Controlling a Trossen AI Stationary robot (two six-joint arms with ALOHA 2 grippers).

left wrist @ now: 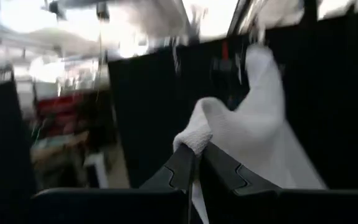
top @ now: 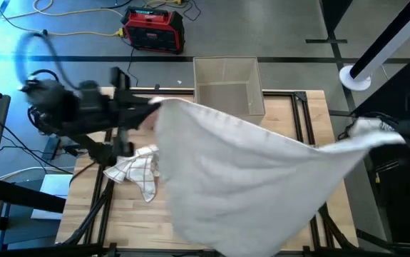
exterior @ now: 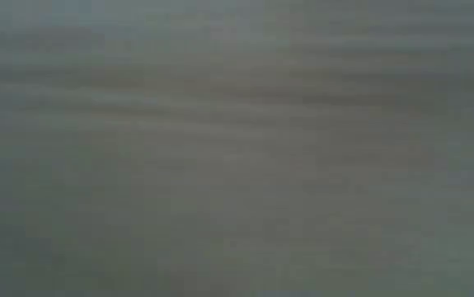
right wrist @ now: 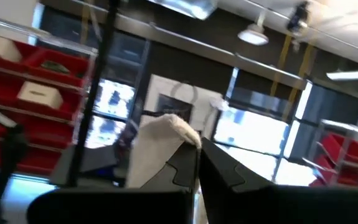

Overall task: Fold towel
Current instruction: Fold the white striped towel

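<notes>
Towel (exterior: 237, 148) fills low view, high: checked cloth (top: 137, 171)

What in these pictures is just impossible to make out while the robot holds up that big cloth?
- Low view: everything; a blurred grey surface, probably the large white towel, fills the picture.
- High view: the wooden table under the towel, hidden by it.
- High view: the right gripper, blurred at the towel's corner.
- High view: the small checked cloth, partly covered by the towel.
- High view: the left gripper, smeared by motion.
</notes>
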